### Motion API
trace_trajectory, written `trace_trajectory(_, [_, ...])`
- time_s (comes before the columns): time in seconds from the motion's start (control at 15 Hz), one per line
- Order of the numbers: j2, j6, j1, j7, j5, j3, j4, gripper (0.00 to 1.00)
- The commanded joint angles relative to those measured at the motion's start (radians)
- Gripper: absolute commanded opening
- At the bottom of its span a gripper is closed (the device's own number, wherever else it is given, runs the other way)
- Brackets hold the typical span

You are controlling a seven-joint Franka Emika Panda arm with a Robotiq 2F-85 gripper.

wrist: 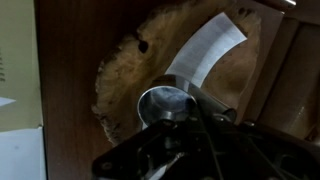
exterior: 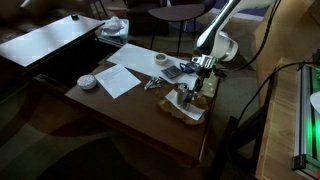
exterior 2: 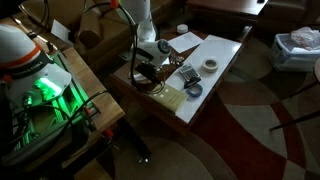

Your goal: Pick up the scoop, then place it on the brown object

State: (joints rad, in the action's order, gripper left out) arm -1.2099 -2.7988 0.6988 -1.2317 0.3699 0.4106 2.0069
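The hand (exterior: 191, 88) is dark and blocky and hangs from the white arm (exterior: 215, 30). It points down over the near end of the bench (exterior: 140, 112). In the wrist view its black fingers fill the lower edge in shadow, and they are pinching something. Right at their tips sits the scoop (wrist: 168, 105). Its mouth is small, round, metallic and shiny, and a flat, pale, slightly curved strip of paper (wrist: 208, 48) runs away from the hand toward the upper right. Scoop and strip both lie over the brown object (wrist: 125, 75), a flat tan piece with a smooth, grained surface and a ragged, uneven edge. Whether the scoop rests on it or is held just above it is unclear. In the first exterior view the brown object (exterior: 190, 112) (exterior 2: 170, 100) shows as a yellowish patch directly beneath the hand (exterior 2: 150, 76). Around it the bench top is smooth, dark brown wood. Farther from the hand the bench carries a white sheet of paper (exterior: 120, 78), a small roll of tape (exterior: 161, 60) and a round white disc (exterior: 87, 81).
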Motion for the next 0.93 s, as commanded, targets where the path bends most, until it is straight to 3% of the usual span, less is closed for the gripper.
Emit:
trace_trajectory(0.0, [-0.04, 0.002, 0.004, 0.049, -0.045, 0.004, -0.04, 0.01])
trace_trajectory(0.13, [-0.049, 0.004, 0.006, 0.057, -0.051, 0.005, -0.049, 0.3])
trace_trajectory(0.6, [-0.039, -0.044, 0.037, 0.053, -0.063, 0.024, -0.02, 0.81])
trace_trajectory(0.73, [-0.019, -0.107, 0.07, 0.043, -0.061, 0.043, 0.017, 0.95])
trace_trajectory(0.87, [0.001, -0.227, 0.114, 0.05, -0.073, 0.069, 0.072, 1.0])
